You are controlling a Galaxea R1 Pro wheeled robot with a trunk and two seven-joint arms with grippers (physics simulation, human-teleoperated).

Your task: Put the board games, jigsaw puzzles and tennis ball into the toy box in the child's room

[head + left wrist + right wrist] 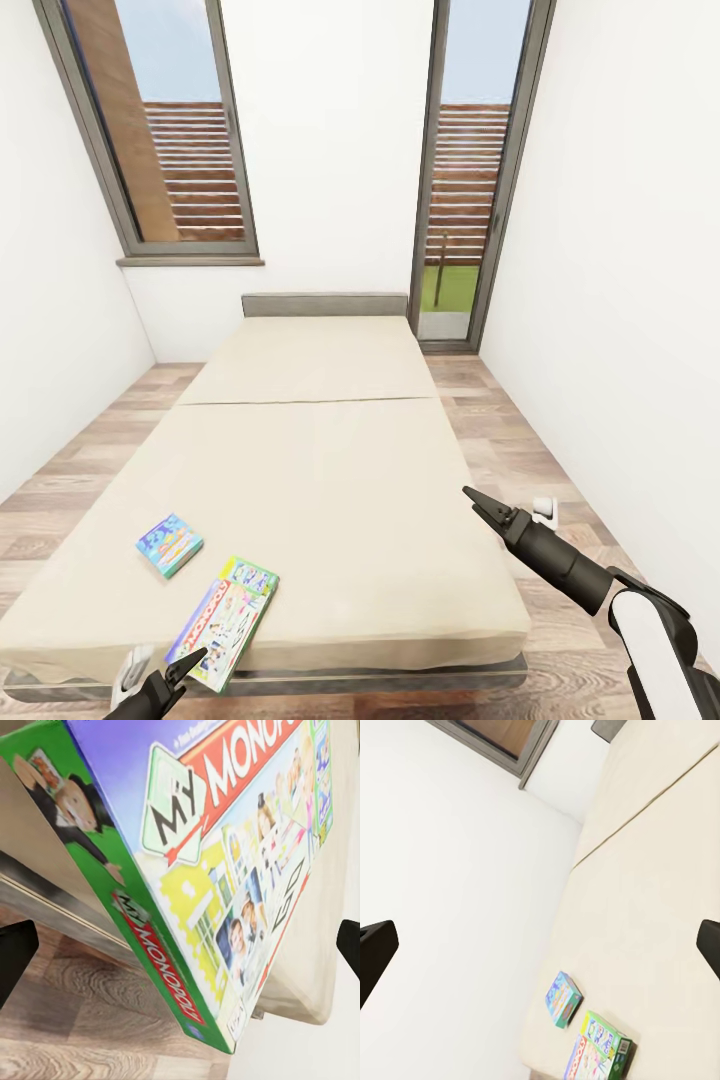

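Green-edged, with a white picture on top, the larger board game (225, 620) lies at the near left corner of the bed (330, 480), and one of its corners passes over the bed's edge, above the wood floor (560, 660). The small blue board game (169, 545) lies flat just beside it, a little further in on the mattress; the two boxes are close but seem apart.

The left claw (190, 662) is at the overhanging corner of the green box. In the left wrist view its dark fingertips (15, 956) stand wide apart at both sides, with the box between them, not yet clamped. The right claw (473, 497) hangs over the right side of the bed, its fingers also apart, holding nothing.

The risk I see: the box is wide and flat, so a grip on only one corner may let it turn or slide out. A push from the claw could also move it off the edge onto the floor.
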